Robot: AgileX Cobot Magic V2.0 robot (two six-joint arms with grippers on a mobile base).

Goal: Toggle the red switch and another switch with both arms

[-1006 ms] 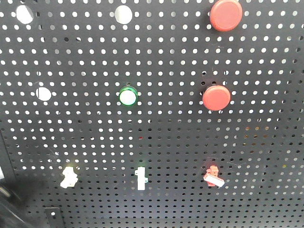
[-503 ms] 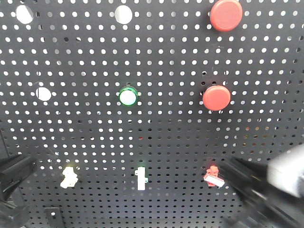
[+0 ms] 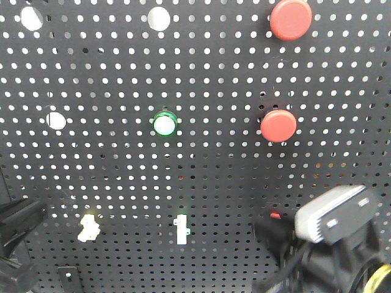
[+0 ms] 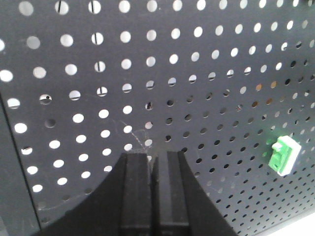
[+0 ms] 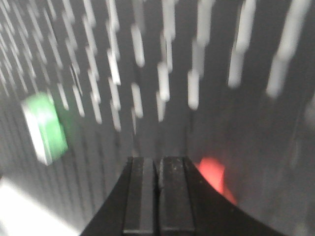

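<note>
Far down-left of the green button (image 3: 164, 124), the left gripper (image 4: 152, 160) is pressed shut, holding nothing, and sits close to the board (image 3: 122, 177). The pale switch (image 3: 90, 227), below-left of the button, is off to the gripper's side, not in line with the tips. A straight push would probably hit bare board or catch in a hole.

The white switch (image 3: 181, 229), straight below the button, stands between the two arms. A wide sweep from either side could flip it by mistake.

Below-right of the button, only a sliver of the red switch (image 3: 275, 215) shows above the right gripper (image 5: 158, 164), which is also closed and empty. In the wrist view the red sits just right of the tips, but the view is smeared, so I cannot tell whether they touch. Approaching off-centre, the tips may slide past the short lever, or press its base without toggling it.
</note>
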